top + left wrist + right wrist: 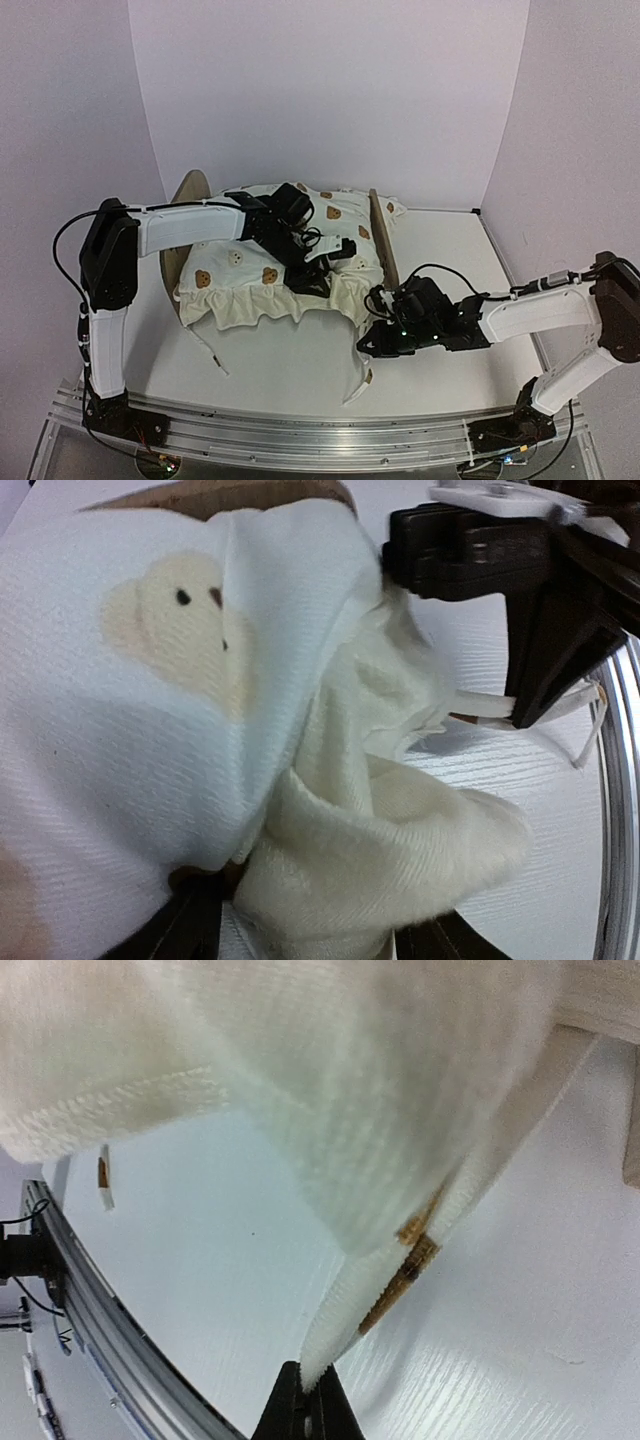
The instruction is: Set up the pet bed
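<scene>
The pet bed lies under the cream bear-print bedding (245, 270); its rounded headboard (186, 190) shows at the left and its footboard (384, 245) at the right. My left gripper (322, 268) hovers over the bedding's near right part, open, with a bunch of ruffle (390, 850) lying loosely between its fingers (190, 930). Just in front of the footboard, my right gripper (372, 338) is shut on the thin white tie at the bedding's corner, which runs down into the closed jaws (308, 1388). Part of that tie (357, 380) hangs toward the table. The striped base is hidden.
A thin white tie string (207, 350) trails on the white table (450, 240) near the bed's front left. The metal rail (300, 440) runs along the near edge. Lilac walls close in behind and at both sides. Pale wood of the bed (575, 1055) shows behind the cloth.
</scene>
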Controlling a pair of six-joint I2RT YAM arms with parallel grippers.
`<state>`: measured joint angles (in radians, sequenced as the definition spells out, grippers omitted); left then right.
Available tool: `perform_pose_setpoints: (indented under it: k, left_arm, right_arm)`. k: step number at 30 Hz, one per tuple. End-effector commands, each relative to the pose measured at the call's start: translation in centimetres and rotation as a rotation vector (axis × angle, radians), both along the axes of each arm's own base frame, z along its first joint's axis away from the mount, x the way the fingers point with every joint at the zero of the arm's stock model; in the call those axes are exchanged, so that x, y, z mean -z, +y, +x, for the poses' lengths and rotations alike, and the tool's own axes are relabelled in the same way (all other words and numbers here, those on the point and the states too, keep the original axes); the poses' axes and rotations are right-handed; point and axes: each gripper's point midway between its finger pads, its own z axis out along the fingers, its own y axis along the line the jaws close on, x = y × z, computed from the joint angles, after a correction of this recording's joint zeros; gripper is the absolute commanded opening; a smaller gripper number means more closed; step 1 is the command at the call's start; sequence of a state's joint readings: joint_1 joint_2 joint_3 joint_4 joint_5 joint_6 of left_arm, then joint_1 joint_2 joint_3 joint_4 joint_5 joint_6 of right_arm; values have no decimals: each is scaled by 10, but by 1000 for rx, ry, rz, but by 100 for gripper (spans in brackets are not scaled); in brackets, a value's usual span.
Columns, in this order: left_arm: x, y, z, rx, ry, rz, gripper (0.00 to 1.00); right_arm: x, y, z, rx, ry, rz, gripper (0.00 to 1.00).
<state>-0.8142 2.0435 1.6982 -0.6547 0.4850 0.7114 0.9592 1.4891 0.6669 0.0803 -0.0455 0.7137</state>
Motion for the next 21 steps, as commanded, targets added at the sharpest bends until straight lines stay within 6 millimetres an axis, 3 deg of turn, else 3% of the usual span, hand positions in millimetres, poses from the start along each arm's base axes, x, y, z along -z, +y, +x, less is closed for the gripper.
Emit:
perform_pose_setpoints:
  k: [1,4,9,12,14,18,21]
  left_arm:
    - [-77,-2,-18,159,-109,-175,72]
    - [-100,6,-37,225,-144,-242,80]
    - [-130,21,-76,314,-180,-381,80]
    - [-123,20,-109,370,-271,-427,73]
    - [-102,16,-128,395,-311,-445,68]
    - [-58,-5,-139,382,-367,-490,61]
    - [-41,-24,-140,350,-435,-541,60]
  right_arm:
    - [-43,16,-11,-76,137,176,0]
    - [-46,14,-8,-54,187,207,0]
    - [-43,17,-20,-75,295,229,0]
    - [-37,13,-24,-39,341,223,0]
    - [-34,11,-25,-21,360,221,0]
    - [-31,8,-24,14,373,216,0]
    - [-28,2,-22,41,361,205,0]
